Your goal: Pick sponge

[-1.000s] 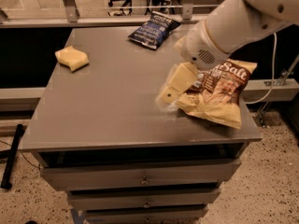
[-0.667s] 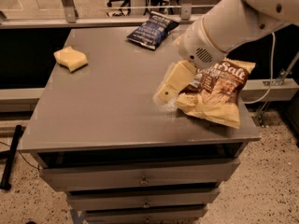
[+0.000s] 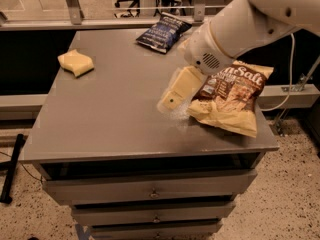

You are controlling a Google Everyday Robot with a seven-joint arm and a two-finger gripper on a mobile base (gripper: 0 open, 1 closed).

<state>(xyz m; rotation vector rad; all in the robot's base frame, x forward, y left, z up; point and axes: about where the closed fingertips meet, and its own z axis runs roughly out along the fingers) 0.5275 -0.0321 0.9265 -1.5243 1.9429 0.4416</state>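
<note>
The sponge (image 3: 75,63) is a small pale yellow block with a wavy edge, lying at the far left of the grey table top (image 3: 100,119). My gripper (image 3: 172,98) hangs low over the middle of the table, pointing down and to the left. It is far to the right of the sponge and holds nothing that I can see. The white arm (image 3: 235,31) reaches in from the upper right.
A large cream "Sea Salt" chip bag (image 3: 230,101) lies just right of the gripper, near the table's right front edge. A dark blue chip bag (image 3: 162,32) lies at the back. Drawers (image 3: 150,189) sit under the table top. A black gap runs along the left side.
The gripper has shifted a little to the left over the table. The sponge and both bags have not moved.
</note>
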